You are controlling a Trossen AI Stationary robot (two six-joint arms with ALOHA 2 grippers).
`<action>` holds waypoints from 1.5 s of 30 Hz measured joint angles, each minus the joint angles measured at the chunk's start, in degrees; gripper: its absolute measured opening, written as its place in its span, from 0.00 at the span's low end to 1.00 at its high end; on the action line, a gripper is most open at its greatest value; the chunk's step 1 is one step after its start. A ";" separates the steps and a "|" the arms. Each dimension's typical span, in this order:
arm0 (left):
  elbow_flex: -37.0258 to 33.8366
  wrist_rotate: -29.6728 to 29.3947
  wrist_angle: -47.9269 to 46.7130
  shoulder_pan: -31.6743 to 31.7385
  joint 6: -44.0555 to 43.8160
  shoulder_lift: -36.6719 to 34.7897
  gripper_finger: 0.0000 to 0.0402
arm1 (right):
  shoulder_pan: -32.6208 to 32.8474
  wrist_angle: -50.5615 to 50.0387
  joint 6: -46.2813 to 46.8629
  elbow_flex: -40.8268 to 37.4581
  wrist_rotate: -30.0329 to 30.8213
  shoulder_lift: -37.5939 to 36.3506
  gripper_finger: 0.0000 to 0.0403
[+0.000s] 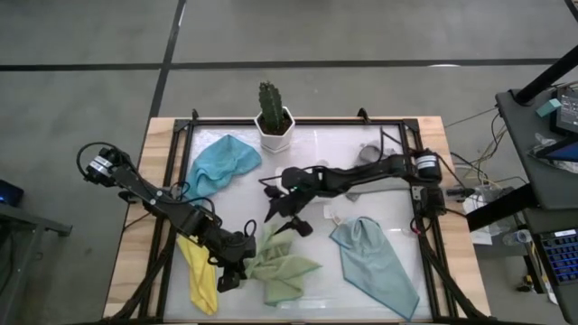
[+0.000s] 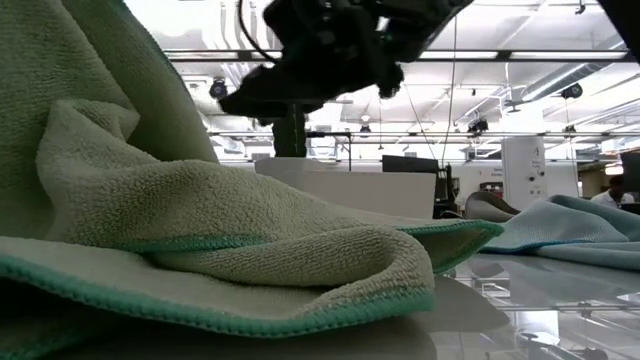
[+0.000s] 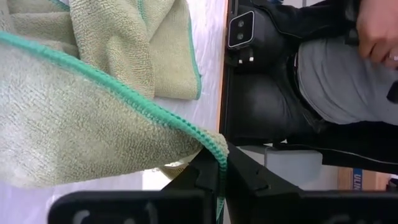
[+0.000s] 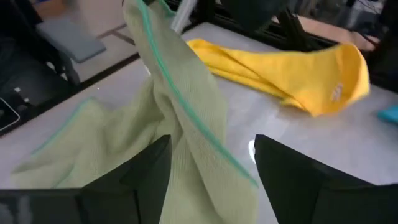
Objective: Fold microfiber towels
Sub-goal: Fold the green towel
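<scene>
**Green towel: one corner pinched, near edge of table**

Your left gripper [image 3: 219,168] is clamped on a corner of the green towel [image 1: 282,265], which lies crumpled between the yellow towel [image 1: 200,273] and the teal towel [image 1: 375,262]. Your right gripper [image 4: 211,168] hangs over it, fingers spread, holding nothing.

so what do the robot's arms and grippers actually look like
Both arms are dark, nearly black, built of slim jointed segments, with thin black cables looping near the left arm's base. The right arm has a round silver-ringed joint. The right gripper's fingers are matte black and tapered.
</scene>
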 joint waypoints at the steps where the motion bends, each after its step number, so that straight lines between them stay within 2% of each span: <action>1: 0.00 0.00 0.11 0.00 0.00 0.00 0.00 | 0.00 0.18 -0.48 1.21 -0.42 1.03 0.55; 10: 0.00 0.00 -0.01 0.00 0.02 -0.26 0.00 | 1.01 0.35 -0.84 9.30 -10.22 9.91 0.55; 19: 0.00 0.38 0.15 -0.16 0.00 -1.62 0.00 | 2.12 -0.89 -4.32 10.67 -10.64 13.07 0.49; 25: 0.00 0.46 0.13 -0.50 0.00 -3.39 0.00 | 2.10 -5.12 -9.15 10.65 -8.24 12.80 0.35; 33: 0.09 0.71 -0.06 -0.95 -0.16 -3.76 0.00 | 1.46 -9.41 -12.29 10.63 -8.20 11.78 0.05; 39: 0.15 1.25 -4.43 -1.18 -2.99 -4.82 0.00 | -0.08 -17.42 -13.44 10.61 -7.00 7.53 0.03; 45: 0.96 -0.69 -12.22 0.39 -2.58 -8.14 0.00 | 0.19 -25.76 -13.95 10.59 2.01 -0.36 0.03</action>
